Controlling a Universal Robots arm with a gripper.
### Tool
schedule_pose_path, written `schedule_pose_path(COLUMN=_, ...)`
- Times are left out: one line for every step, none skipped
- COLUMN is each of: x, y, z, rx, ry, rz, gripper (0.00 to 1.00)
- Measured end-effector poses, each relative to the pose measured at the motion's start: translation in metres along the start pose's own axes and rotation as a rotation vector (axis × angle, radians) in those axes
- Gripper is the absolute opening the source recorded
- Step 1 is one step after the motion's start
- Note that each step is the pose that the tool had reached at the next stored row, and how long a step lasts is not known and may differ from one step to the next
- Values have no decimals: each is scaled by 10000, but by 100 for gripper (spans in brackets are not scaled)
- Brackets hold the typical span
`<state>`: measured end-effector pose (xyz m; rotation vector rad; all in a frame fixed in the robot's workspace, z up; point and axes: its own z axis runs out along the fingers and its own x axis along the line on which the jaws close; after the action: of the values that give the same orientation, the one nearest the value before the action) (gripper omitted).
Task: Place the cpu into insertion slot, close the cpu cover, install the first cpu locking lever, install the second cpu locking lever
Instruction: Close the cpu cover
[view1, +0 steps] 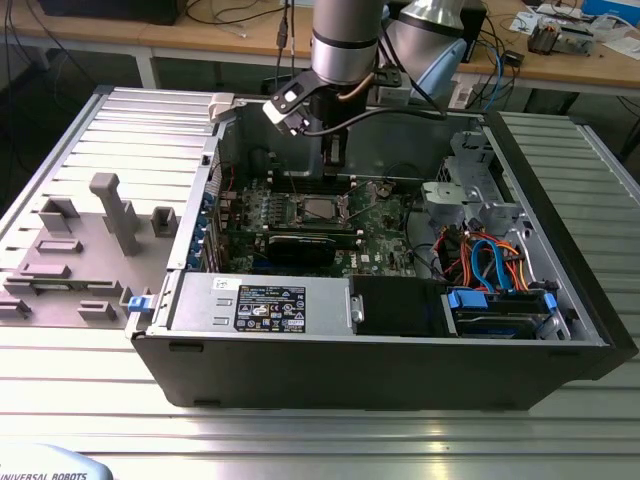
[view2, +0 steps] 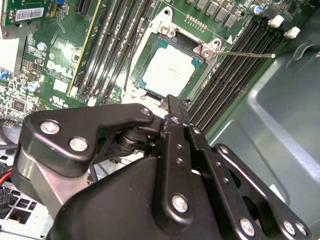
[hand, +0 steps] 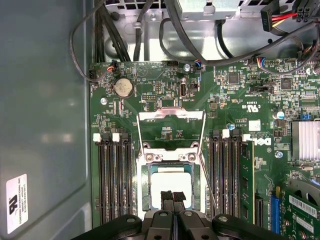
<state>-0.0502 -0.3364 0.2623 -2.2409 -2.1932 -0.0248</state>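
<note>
The cpu (hand: 170, 184) lies flat in the insertion slot (hand: 145, 192), its silvery top facing up; the second wrist view shows the cpu (view2: 170, 70) too. The cpu cover (hand: 171, 116) is swung open and rests on the green board beyond the slot. One thin locking lever (hand: 207, 185) stands loose beside the slot and reaches over the memory slots as a lever (view2: 247, 54). My gripper (hand: 172, 196) is shut with nothing held, its tips just above the cpu's near edge. In the exterior view the gripper (view1: 335, 152) hangs over the cpu (view1: 320, 209).
Black memory slots (hand: 114, 180) flank the socket on both sides. A memory module stands close to the socket. Cables (view1: 480, 260) and drive bays fill the case towards the exterior view's right. The case wall (hand: 45, 125) rises close by.
</note>
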Motion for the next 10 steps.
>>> schedule_pose_path(x=0, y=3, z=0, rx=1, ry=0, rz=0, gripper=11)
schedule_pose_path(x=0, y=3, z=0, rx=1, ry=0, rz=1, gripper=11)
schedule_pose_path(x=0, y=5, z=0, rx=0, ry=1, rz=0, gripper=11)
schedule_pose_path(x=0, y=6, z=0, rx=1, ry=0, rz=0, gripper=11)
schedule_pose_path(x=0, y=7, z=0, rx=0, ry=0, rz=0, gripper=11)
schedule_pose_path(x=0, y=7, z=0, rx=0, ry=0, rz=0, gripper=11)
schedule_pose_path(x=0, y=7, z=0, rx=0, ry=0, rz=1, gripper=11)
schedule_pose_path(x=0, y=8, z=0, rx=0, ry=0, rz=0, gripper=11)
schedule_pose_path(x=0, y=9, z=0, rx=0, ry=0, rz=0, gripper=11)
schedule_pose_path(x=0, y=9, z=0, rx=0, ry=0, rz=0, gripper=11)
